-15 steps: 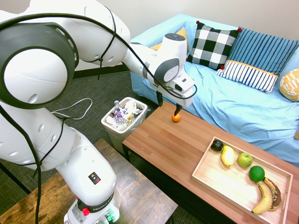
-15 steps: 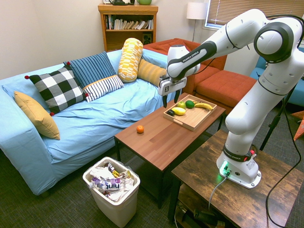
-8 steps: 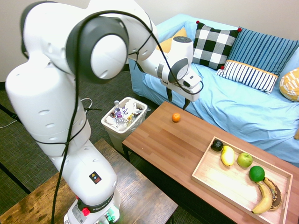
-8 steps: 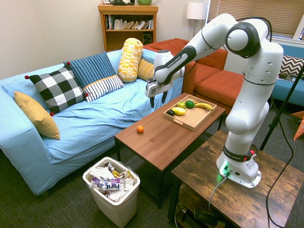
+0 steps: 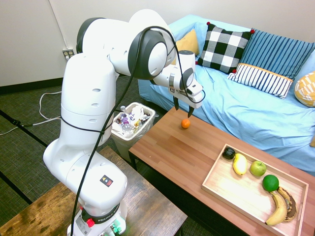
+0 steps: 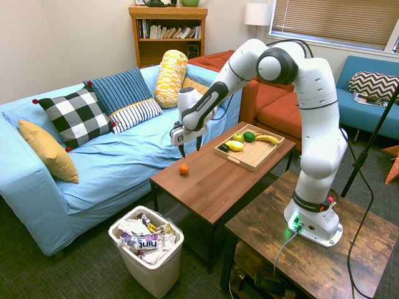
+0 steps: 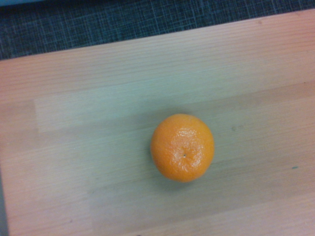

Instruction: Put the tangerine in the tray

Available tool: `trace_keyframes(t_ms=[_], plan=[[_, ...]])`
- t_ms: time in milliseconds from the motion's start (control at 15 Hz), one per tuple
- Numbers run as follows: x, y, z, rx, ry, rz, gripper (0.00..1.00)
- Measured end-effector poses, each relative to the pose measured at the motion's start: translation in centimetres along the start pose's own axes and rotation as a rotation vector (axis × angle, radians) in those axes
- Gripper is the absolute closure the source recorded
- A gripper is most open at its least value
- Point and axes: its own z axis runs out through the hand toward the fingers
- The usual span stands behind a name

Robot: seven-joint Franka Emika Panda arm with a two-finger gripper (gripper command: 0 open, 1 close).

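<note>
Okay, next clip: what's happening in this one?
A white Franka arm is going for a tangerine that sits alone near the sofa-side end of a wooden coffee table. Its gripper hangs just above the fruit with the fingers open, holding nothing. The wrist view shows the tangerine nearly centred below. The light-wood tray at the table's other end already holds a lemon, a green apple, a lime and a banana. The tangerine has not been picked up yet.

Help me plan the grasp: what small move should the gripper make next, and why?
Probably lower straight down. The gripper hangs open just above the tangerine, which sits free on the table, near the middle of the wrist view, far from the tray.
</note>
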Motion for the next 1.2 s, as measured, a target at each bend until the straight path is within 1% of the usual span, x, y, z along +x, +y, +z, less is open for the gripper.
trace_keyframes(t_ms=[267, 600, 867, 1133, 1200], plan=[[0.4, -1.6, 4.3, -0.041, 0.007, 0.032, 0.00], [1.1, -3.3, 8.3, -0.056, -0.003, 0.058, 0.00], [1.1, -4.7, 9.8, -0.050, -0.010, 0.065, 0.00], [1.6, -5.0, 10.4, -0.049, -0.011, 0.078, 0.00], [1.5, -5.0, 10.7, -0.051, -0.016, 0.082, 1.00]])
